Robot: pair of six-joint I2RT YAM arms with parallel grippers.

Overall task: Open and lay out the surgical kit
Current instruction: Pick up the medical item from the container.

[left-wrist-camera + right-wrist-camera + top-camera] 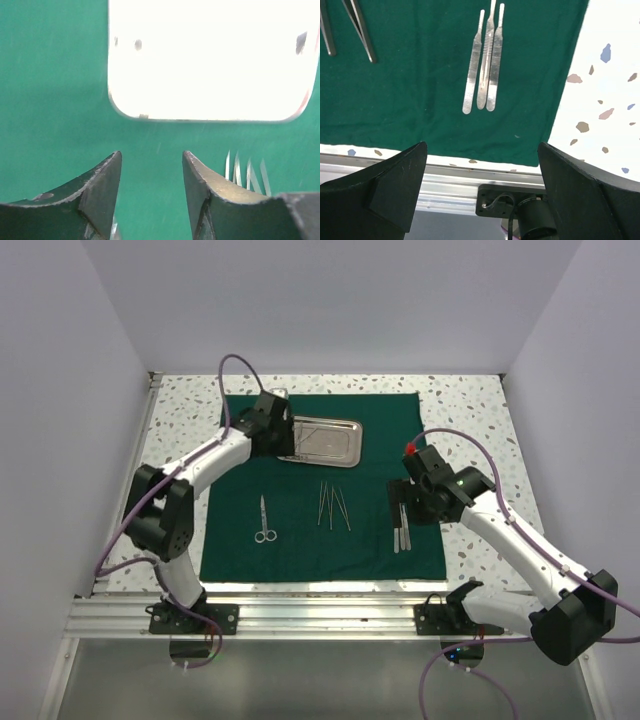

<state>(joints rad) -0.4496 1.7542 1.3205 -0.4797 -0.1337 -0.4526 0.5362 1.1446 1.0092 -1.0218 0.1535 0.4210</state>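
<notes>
Your cloth (320, 540) lies spread flat on the table (470, 400), with the tray (322, 442) at its far edge. The scissors (264, 522), forceps (334, 508) and handles (484, 65) sit nearer in separate groups, likely for easy picking. Your left fingers (100, 190) hang parted and empty beside the tray; your right fingers (395, 185) gape, empty, near the handles.

Desk (470, 405): white top, speckled with small blue, brown and grey chips; visible along the far, left and right margins in the top view.
Aluminium rail (320, 612): silver, slotted, runs across the desk's near edge.
Metal strip (150, 420): narrow, along the desk's left edge.
Enclosure walls (330, 300): plain white, at the left, far and right sides.
</notes>
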